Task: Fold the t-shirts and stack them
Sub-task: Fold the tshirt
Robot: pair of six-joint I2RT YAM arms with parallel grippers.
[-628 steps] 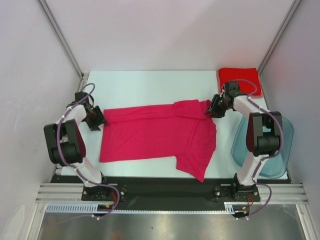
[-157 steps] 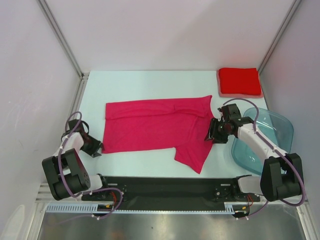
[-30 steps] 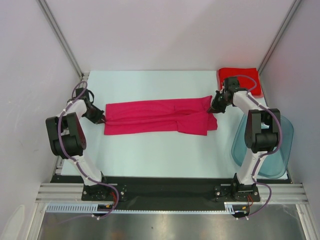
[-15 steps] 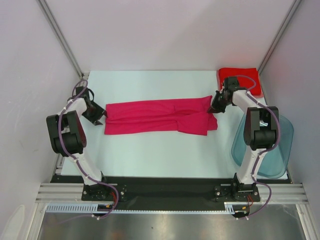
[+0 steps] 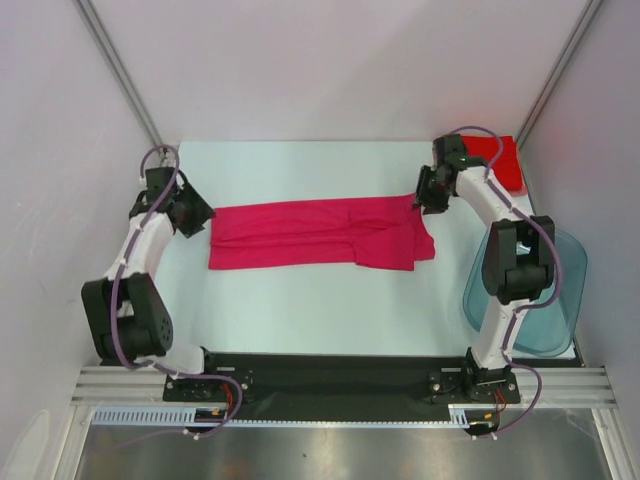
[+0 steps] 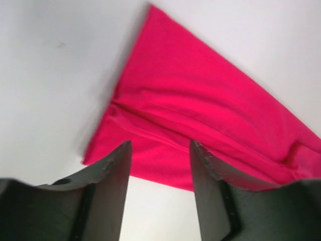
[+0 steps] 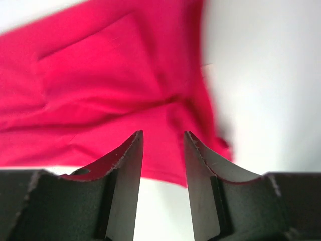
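We just released the magenta t-shirt (image 5: 320, 233): left gripper (image 5: 198, 217), nine o'clock, and right gripper (image 5: 421, 199), two o'clock, gape empty. Lengthwise fold seems done.

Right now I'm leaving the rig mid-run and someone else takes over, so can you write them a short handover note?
left gripper: fingers open, nothing held, at the left end of the magenta t-shirt.
right gripper: fingers open, nothing held, at that shirt's right end.
The magenta t-shirt lies flat in the middle, folded lengthwise into a long band.
The red t-shirt sits folded in the far right corner, partly hidden by the right arm.
Done: the lengthwise fold.
Left: probably fold the band across into a compact square, then stack it with the red one.
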